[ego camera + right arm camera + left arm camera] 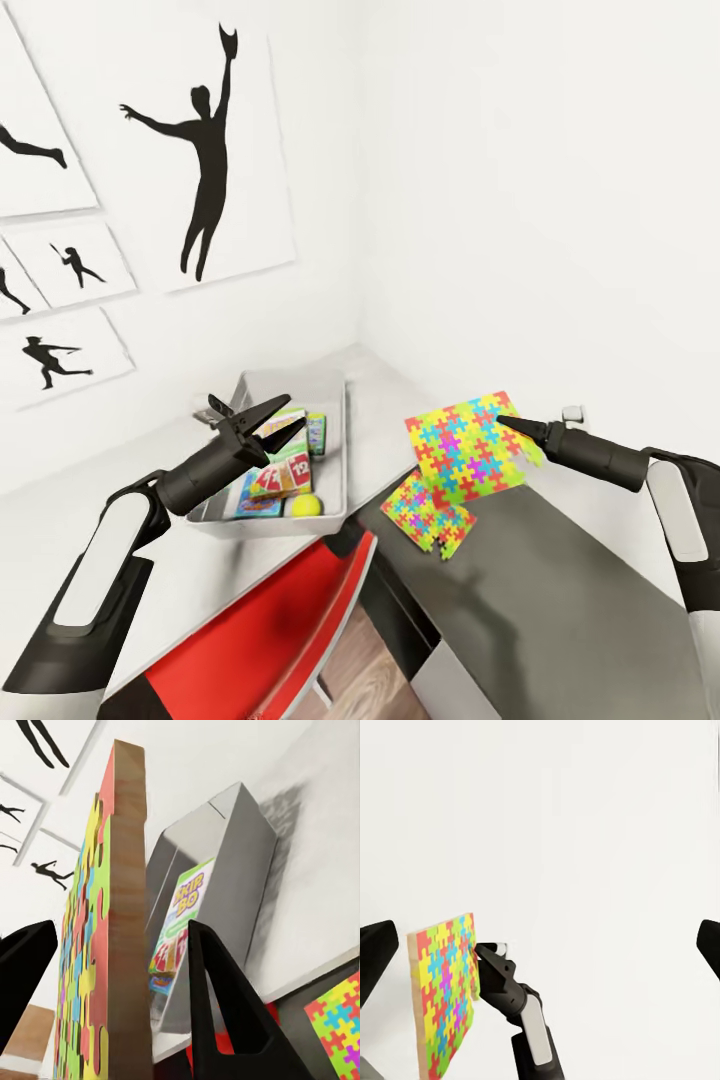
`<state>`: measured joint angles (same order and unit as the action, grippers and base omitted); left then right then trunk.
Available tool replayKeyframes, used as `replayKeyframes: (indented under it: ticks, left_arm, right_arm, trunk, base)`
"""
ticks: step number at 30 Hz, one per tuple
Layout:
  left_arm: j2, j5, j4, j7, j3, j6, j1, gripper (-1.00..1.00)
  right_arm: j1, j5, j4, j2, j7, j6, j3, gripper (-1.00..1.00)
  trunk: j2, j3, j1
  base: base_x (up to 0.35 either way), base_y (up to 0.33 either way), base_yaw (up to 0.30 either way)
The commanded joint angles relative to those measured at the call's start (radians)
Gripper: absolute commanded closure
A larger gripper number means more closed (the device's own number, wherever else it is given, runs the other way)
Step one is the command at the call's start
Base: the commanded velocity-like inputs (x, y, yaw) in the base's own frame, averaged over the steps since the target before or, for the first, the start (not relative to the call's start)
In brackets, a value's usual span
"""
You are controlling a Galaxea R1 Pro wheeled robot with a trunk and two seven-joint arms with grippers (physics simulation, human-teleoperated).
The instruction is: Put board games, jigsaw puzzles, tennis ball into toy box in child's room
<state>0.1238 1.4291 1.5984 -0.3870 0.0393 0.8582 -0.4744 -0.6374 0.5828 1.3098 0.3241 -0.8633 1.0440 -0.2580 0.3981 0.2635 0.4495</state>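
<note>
Right gripper (503,421) pinches a jigsaw puzzle (468,443) aloft, toy box (335,470) at its 9 o'clock; left gripper (283,421) hovers there, jaws spread.

1. "SKIP-BO", printed in yellow letters on white-green game box (182,916) inside toy box (247,840).
2. "12", white on red, on card-patterned game box (284,474) in same bin.

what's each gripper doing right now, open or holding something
Left gripper: open, holding nothing, above the toy box.
Right gripper: closed on a jigsaw puzzle, lifted off the table.
</note>
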Motion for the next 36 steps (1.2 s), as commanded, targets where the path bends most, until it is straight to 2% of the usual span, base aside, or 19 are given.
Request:
replayKeyframes:
  ticks: [1,9,18,32,36]
  left_arm:
    - [0.000,0.000,-0.001,-0.002,0.001,0.002,-0.001,-1.00]
    - [-0.001,0.000,-0.002,-0.003,0.001,0.002,-0.001,-1.00]
    - [-0.001,0.001,-0.002,-0.004,0.003,0.002,-0.001,-1.00]
    - [-0.001,-0.001,-0.003,-0.003,0.004,0.002,-0.001,-1.00]
    - [-0.001,-0.015,-0.004,-0.004,0.003,0.002,-0.001,-1.00]
  right_arm:
    - [-0.001,-0.005,0.000,0.000,-0.006,0.003,-0.001,1.00]
    - [-0.001,-0.004,0.000,0.001,-0.006,0.003,-0.001,1.00]
    - [-0.001,-0.004,0.000,0.002,-0.006,0.003,-0.002,1.00]
    - [-0.010,-0.003,-0.049,0.024,-0.006,0.003,-0.034,1.00]
    - [-0.017,-0.003,-0.094,0.023,-0.006,0.003,-0.035,1.00]
  trunk:
    - [0.002,0.001,0.001]
    - [0.002,-0.006,0.001]
    - [0.002,-0.014,0.001]
    - [0.002,-0.026,0.001]
    - [0.002,-0.029,0.001]
  base:
    - [-0.047,0.029,0.254]
    - [-0.094,0.084,0.245]
    - [-0.014,0.012,0.136]
    - [-0.001,0.000,0.231]
    - [0.000,0.000,0.260]
